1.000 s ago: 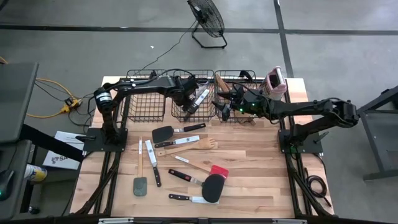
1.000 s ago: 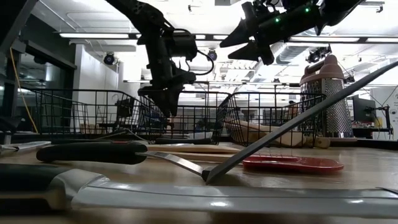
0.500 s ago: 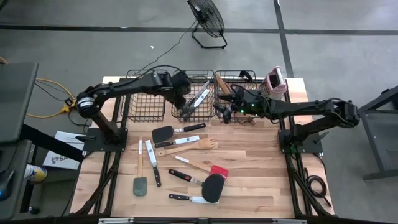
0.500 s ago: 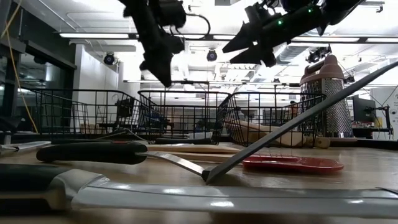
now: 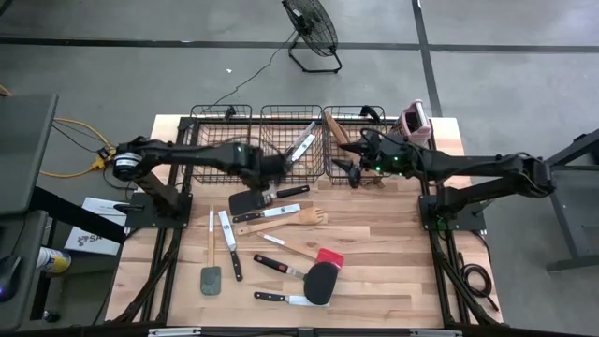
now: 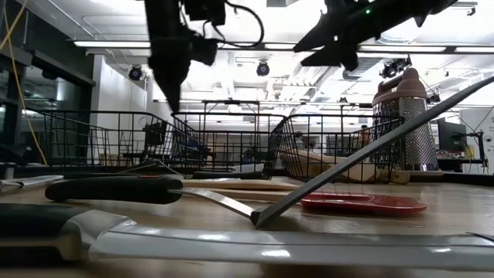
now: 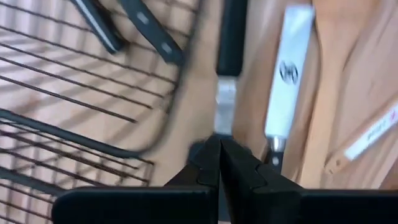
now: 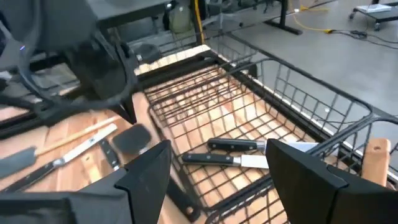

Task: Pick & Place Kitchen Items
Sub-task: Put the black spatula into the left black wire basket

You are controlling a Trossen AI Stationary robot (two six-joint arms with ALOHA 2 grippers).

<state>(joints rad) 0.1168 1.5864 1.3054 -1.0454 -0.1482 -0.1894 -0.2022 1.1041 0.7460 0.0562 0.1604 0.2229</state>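
Several kitchen items lie flat on the wooden table: a black spatula, steel knives, a wooden spatula, a grey spatula and a red-headed spatula. Knives lie in the middle basket. My left gripper is shut and empty, raised above the middle basket's near edge; the left wrist view shows its shut tips above a black-handled utensil. My right gripper is open and empty, in the air by the right basket's near left corner; it also shows in the right wrist view.
Three black wire baskets stand in a row along the far edge; the right one holds wooden utensils. A pink-and-white box grater stands upright at the far right. Bare wood lies along the table's near right part.
My left gripper has risen out of the middle basket and gone toward the table's near and left edges, to the basket's near rim. The knife in that basket stays where it was. My right gripper has shifted a little toward the right and up.
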